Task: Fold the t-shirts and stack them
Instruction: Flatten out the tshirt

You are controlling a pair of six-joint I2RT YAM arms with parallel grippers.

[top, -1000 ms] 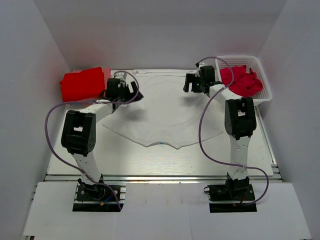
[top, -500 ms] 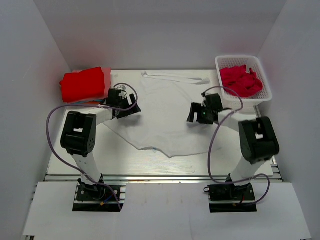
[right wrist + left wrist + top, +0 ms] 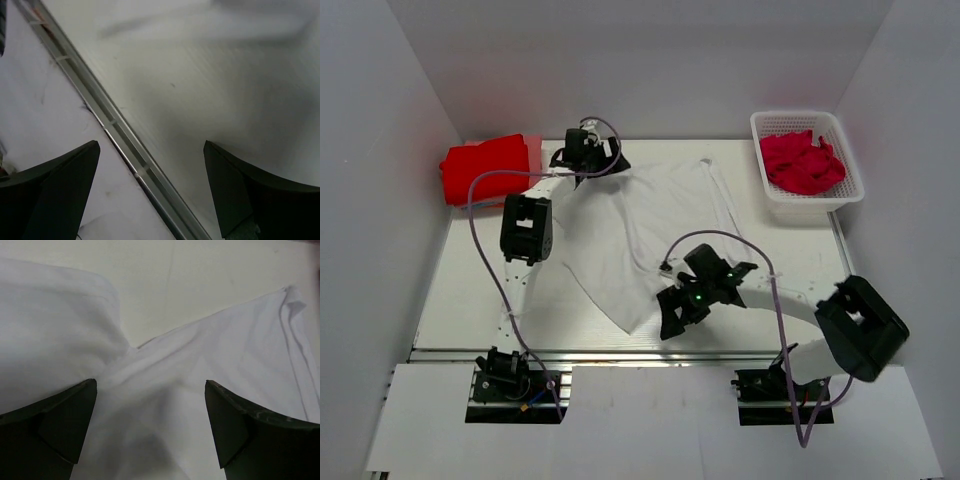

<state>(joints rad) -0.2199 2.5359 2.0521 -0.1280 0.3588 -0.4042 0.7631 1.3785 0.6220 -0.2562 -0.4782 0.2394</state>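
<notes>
Left claw [image 3: 603, 160]: jaws spread as wide as they go, nothing clamped between them.
Left claw, wrist view [image 3: 150, 425]: both fingers [image 3: 55, 425] hang over white cloth; whether the tips touch it cannot be told.
Right claw [image 3: 672, 318]: also wide open and holding nothing.
Right claw, wrist view [image 3: 150, 185]: bare bench and the metal rail [image 3: 120, 150] of its near edge lie under the gap; the pale blur at the top cannot be made out.
White t-shirt [image 3: 640, 230]: lies on the bench [image 3: 470, 290], one far corner under the left claw, its near tip just beside the right claw, the body creased and running slantwise between the two.
Cloth under left claw [image 3: 165, 405]: bunched into a ridge on the left side of the gap, smoother on the right.
Red t-shirt [image 3: 485, 168]: folded, left of the left claw, near it but apart.
Crimson t-shirts [image 3: 802, 162]: heaped in the white basket [image 3: 850, 190], far beyond and to the right of the right claw, well apart.
Change, claws: a second ago the left claw sat nearer, next to the red t-shirt, and the right claw was up by the basket; the left has gone farther out and the right has swung to the near edge.
Change, cloth: the white t-shirt was spread broad and flat; it is now narrower and skewed.
Unchanged: red t-shirt, basket and its load.
</notes>
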